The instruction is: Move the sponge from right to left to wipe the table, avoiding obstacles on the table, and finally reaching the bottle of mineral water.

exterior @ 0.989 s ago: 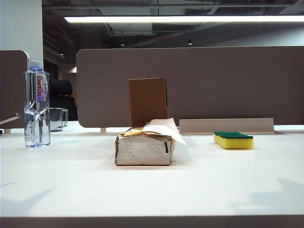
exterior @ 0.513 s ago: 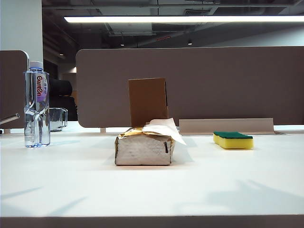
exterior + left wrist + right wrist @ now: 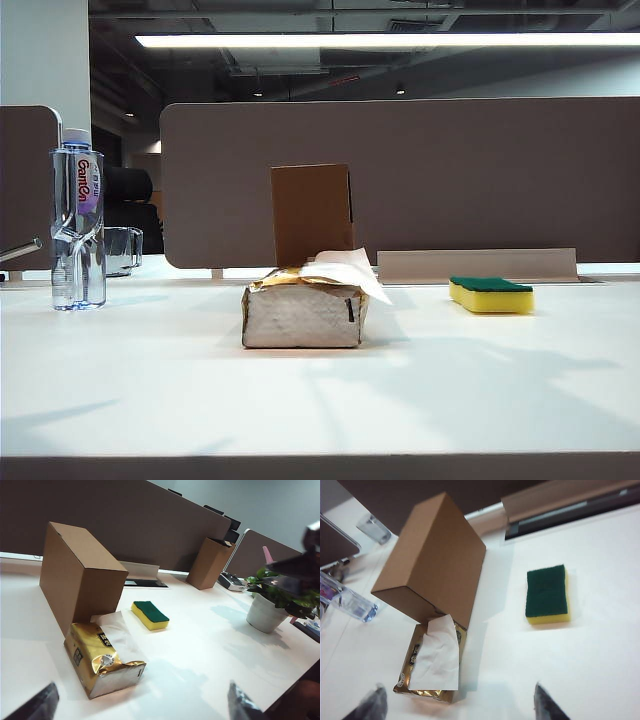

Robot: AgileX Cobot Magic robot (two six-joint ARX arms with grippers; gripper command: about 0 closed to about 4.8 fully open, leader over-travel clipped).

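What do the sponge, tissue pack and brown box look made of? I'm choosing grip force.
The sponge: soft-looking yellow foam under a matte dark green scouring layer, judging by its porous sides. The tissue pack: thin glossy foil-like film, gold and silvery, crumpled and reflective, with a soft white tissue sticking out. The brown box: matte cardboard, flat panels, crisp folded edges.

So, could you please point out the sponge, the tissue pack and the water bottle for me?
sponge [image 3: 547, 590], right wrist view, on its green scouring face.
tissue pack [image 3: 300, 317], exterior view, on its silvery front side.
water bottle [image 3: 78, 225], exterior view, on its clear body below the label.
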